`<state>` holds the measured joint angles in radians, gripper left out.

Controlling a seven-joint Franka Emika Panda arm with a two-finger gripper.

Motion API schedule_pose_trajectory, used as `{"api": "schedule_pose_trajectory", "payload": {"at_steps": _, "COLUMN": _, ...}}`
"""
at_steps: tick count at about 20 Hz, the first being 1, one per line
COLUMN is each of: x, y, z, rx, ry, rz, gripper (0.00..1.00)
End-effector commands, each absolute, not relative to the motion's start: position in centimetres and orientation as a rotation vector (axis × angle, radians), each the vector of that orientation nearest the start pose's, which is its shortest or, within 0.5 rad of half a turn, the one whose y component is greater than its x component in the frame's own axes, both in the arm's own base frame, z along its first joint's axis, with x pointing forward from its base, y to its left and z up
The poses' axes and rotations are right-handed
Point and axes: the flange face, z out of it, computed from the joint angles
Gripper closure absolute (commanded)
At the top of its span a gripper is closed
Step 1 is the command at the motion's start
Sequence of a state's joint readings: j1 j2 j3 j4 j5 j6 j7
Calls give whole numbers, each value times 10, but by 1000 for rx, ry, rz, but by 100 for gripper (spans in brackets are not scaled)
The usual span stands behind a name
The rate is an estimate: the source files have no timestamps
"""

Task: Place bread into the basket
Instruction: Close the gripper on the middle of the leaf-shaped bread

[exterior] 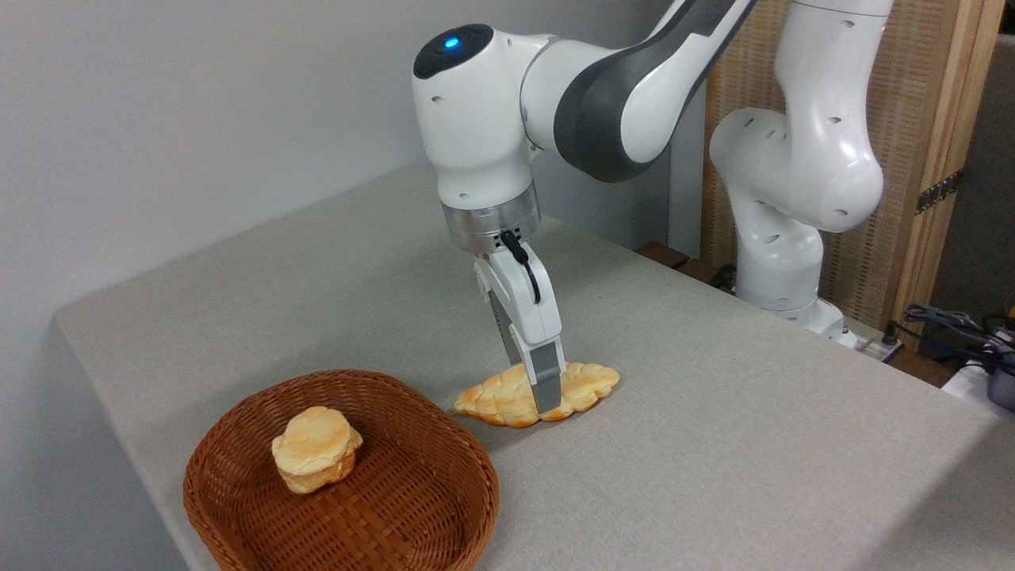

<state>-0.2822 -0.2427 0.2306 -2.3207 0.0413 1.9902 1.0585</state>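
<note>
Bread [507,392] on grey tablecloth [714,412]

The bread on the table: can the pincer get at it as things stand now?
Probably yes. The pincer is already down at the middle of the bread, with one finger in front of the loaf. Nothing stands between them; the basket sits apart at the left. Whether the pincer is closed on it, I cannot tell.

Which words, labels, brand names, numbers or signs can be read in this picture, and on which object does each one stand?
None: no readable text shows anywhere in this view.
The robot arm carries only a blue light, no lettering.
The gripper, the bread, the small bun, the basket and the table show no print.
The cables at the right edge are too small to show any marking.
</note>
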Motion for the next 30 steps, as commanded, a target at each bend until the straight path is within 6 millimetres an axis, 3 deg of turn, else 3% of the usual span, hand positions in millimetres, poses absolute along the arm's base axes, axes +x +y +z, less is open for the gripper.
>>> {"api": "schedule_pose_trajectory", "payload": {"at_steps": 1, "x": 460, "y": -20, "z": 421, "rx": -2662, "ry": 1755, "rz": 126, "gripper": 0}}
{"api": "schedule_pose_trajectory", "payload": {"at_steps": 9, "x": 461, "y": -19, "z": 418, "rx": -2661, "ry": 1756, "rz": 137, "gripper": 1}}
{"api": "schedule_pose_trajectory", "payload": {"at_steps": 10, "x": 461, "y": -20, "z": 416, "rx": -2662, "ry": 1756, "rz": 142, "gripper": 5}}
{"api": "schedule_pose_trajectory", "payload": {"at_steps": 12, "x": 462, "y": -20, "z": 417, "rx": -2659, "ry": 1751, "rz": 129, "gripper": 42}}
{"api": "schedule_pose_trajectory", "payload": {"at_steps": 13, "x": 463, "y": -20, "z": 417, "rx": -2659, "ry": 1751, "rz": 127, "gripper": 52}}
{"api": "schedule_pose_trajectory", "payload": {"at_steps": 25, "x": 463, "y": -21, "z": 417, "rx": -2660, "ry": 1753, "rz": 128, "gripper": 52}}
{"api": "schedule_pose_trajectory", "payload": {"at_steps": 30, "x": 464, "y": -22, "z": 436, "rx": -2670, "ry": 1735, "rz": 68, "gripper": 49}}
